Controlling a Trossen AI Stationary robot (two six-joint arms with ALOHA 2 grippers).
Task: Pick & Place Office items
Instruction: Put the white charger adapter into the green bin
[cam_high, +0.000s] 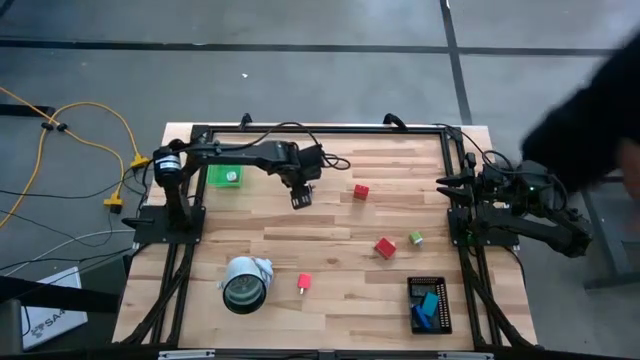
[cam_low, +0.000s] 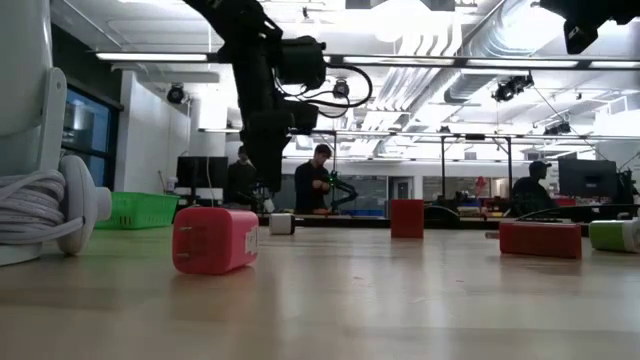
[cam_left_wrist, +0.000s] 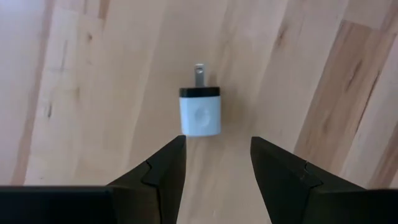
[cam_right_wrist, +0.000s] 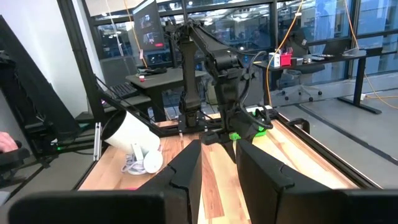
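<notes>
A small white charger plug (cam_left_wrist: 200, 114) with a black end and a metal prong lies flat on the wooden table. My left gripper (cam_left_wrist: 217, 142) hangs open just above it, pointing steeply down, near the table's middle (cam_high: 300, 197). In the low view the plug (cam_low: 282, 223) sits just below the fingers. Two red blocks (cam_high: 360, 191) (cam_high: 385, 247) (cam_high: 304, 283), a red charger plug and a green cube (cam_high: 415, 238) lie loose on the table. Blue and teal bits (cam_high: 428, 305) lie in the black tray. My right gripper (cam_right_wrist: 219, 163) waits at the right edge, slightly open, holding nothing.
A green tray (cam_high: 224, 177) stands at the far left under the left arm. A white hollow device with a wound cord lies at the near left. The black tray (cam_high: 445, 318) is at the near right. A person's dark sleeve (cam_high: 585, 120) shows beyond the right edge.
</notes>
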